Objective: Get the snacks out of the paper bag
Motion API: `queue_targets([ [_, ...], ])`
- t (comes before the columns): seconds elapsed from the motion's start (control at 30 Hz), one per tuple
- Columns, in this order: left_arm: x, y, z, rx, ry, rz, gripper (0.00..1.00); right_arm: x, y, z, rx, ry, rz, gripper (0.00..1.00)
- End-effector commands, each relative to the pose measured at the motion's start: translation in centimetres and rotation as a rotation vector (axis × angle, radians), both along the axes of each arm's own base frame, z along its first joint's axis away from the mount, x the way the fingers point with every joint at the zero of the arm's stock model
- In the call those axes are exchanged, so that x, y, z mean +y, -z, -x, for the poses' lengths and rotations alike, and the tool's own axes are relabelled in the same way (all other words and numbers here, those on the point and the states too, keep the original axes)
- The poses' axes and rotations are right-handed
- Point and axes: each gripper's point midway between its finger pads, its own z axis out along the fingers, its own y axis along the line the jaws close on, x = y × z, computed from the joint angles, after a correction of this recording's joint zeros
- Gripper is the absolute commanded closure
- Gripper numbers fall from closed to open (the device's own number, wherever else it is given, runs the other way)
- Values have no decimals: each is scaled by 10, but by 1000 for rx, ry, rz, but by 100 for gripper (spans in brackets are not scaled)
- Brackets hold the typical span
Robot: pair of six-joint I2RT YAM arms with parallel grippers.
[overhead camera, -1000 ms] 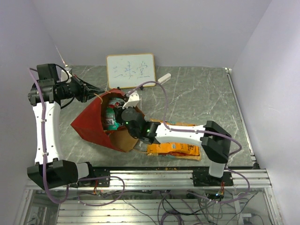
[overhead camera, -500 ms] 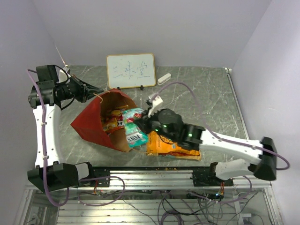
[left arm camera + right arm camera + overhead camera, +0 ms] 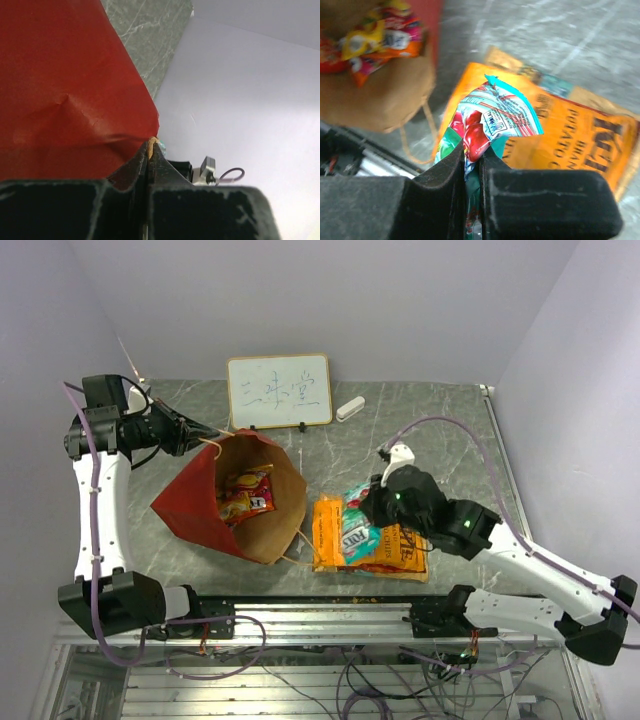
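By the near edge of the table [image 3: 450,430] lies one flat, glossy orange chip bag [image 3: 580,135], printed "POTATO" and "BRAN". Over it, the right claw [image 3: 472,155] is pinched tight on one crinkly teal packet [image 3: 490,117] with red fruit pictured. To the left, one red paper bag [image 3: 190,505] lies on its side. Its brown mouth shows small packets [image 3: 245,495] in red, yellow, pink and orange, too bunched to count. The left claw [image 3: 150,150] is clamped on its tan handle [image 3: 151,142]. Farthest stands one whiteboard [image 3: 279,390] bearing blue handwritten characters.

red paper bag [image 3: 185,505], orange chip bag [image 3: 327,535], teal-and-red packet [image 3: 356,534], grey marbled table [image 3: 440,430]
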Motion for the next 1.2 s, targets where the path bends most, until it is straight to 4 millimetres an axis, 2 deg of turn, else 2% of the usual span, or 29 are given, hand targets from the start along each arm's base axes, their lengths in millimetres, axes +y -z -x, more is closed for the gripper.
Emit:
queue_targets([
  [0.0,8,-15,-7,-57,-11,-39,93,-37,7,-18,77,132,63,100],
  [0.13,9,-17,-5,-60,-2,-56,93,-52,0,-29,70,136,224,100],
  [0.3,6,-16,-2,-61,-10,-39,93,-73,15,-31,132,148,465,100],
  [0.4,6,-16,0,-60,-16,-41,93,-80,20,-34,138,166,531,100],
  [0.57,6,-14,4,-56,-22,-46,93,-102,17,-38,135,205,684,100],
  [0.8,6,-15,8,-59,-31,-44,93,-109,10,-50,79,232,761,100],
  [0.9,5,-16,9,-58,-27,-46,93,-105,17,-54,78,222,814,100],
  [1.0,5,-16,10,-61,-26,-47,93,-92,31,-52,94,196,875,100],
  [1.17,5,-15,10,-59,-33,-38,93,-50,50,-23,82,158,970,100],
])
